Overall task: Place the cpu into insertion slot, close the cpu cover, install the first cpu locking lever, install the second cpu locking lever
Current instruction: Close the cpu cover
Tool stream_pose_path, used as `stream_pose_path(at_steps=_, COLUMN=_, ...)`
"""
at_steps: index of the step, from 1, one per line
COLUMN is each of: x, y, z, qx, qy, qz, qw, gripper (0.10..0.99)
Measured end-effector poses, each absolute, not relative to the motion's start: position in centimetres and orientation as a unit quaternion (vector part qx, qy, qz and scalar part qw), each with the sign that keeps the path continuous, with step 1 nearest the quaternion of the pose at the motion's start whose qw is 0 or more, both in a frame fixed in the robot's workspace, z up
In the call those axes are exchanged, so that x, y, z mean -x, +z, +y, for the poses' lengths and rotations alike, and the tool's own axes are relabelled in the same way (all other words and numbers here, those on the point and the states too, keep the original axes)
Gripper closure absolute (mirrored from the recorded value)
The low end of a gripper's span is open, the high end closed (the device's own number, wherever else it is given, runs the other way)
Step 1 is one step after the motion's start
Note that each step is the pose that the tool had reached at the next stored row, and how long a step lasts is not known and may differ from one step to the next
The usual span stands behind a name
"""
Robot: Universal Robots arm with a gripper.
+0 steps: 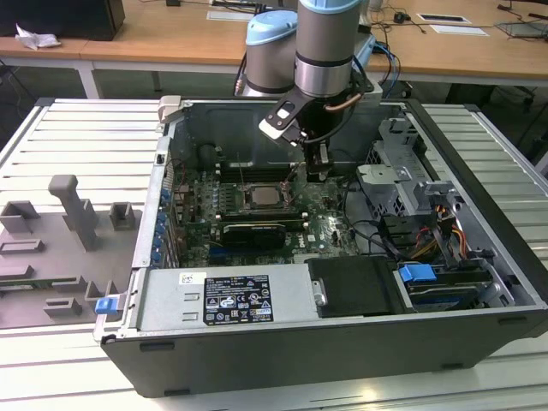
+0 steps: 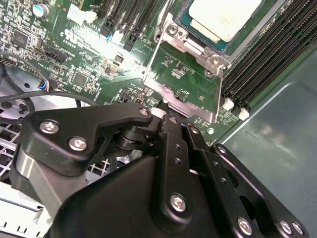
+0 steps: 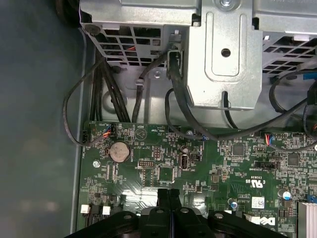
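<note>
One pale square cpu (image 2: 225, 17) fills the silver-rimmed insertion slot (image 2: 173, 32), so my gripper (image 2: 166, 115), jaws pinched together, sits at the open silvery-frame cpu cover (image 2: 161, 90) beside it.

Work surface: a pale metal table (image 1: 77, 137) of long ribbed slats, spanning the whole exterior view under my station. An open dark computer case (image 1: 342, 368) lies on its side directly on the slats, taking up the middle and the exterior view's right. On the exterior view's left, just beside the case, a grey moulded fixture tray (image 1: 51, 257) with upright posts and pockets rests flat on the same slats.
</note>
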State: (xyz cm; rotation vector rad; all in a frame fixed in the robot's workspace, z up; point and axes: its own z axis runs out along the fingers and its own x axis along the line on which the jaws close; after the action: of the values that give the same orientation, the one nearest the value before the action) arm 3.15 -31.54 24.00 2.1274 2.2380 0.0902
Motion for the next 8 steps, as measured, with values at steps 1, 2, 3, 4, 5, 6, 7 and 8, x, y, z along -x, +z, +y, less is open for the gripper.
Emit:
stream_pose_path(at_steps=1, x=-3.1, y=23.99, z=-31.54, qx=-0.688, qy=0.029, qz=0.724, qw=0.026, gripper=0.98)
stream_pose_path(at_steps=2, x=-3.05, y=23.99, z=-31.54, qx=-0.688, qy=0.029, qz=0.724, qw=0.026, gripper=0.98)
stream_pose_path(at_steps=3, x=-2.95, y=23.99, z=-31.54, qx=-0.688, qy=0.029, qz=0.724, qw=0.026, gripper=0.98)
stream_pose_path(at_steps=4, x=-2.86, y=23.99, z=-31.54, qx=-0.688, qy=0.029, qz=0.724, qw=0.026, gripper=0.98)
stream_pose_path(at_steps=5, x=-2.79, y=23.98, z=-31.54, qx=-0.688, qy=0.029, qz=0.724, qw=0.026, gripper=0.98)
stream_pose_path(at_steps=6, x=-2.75, y=23.98, z=-31.54, qx=-0.688, qy=0.029, qz=0.724, qw=0.026, gripper=0.98)
stream_pose_path(at_steps=7, x=-2.7, y=23.98, z=-31.54, qx=-0.688, qy=0.029, qz=0.724, qw=0.026, gripper=0.98)
stream_pose_path(at_steps=8, x=-2.6, y=23.98, z=-31.54, qx=-0.688, qy=0.029, qz=0.724, qw=0.026, gripper=0.98)
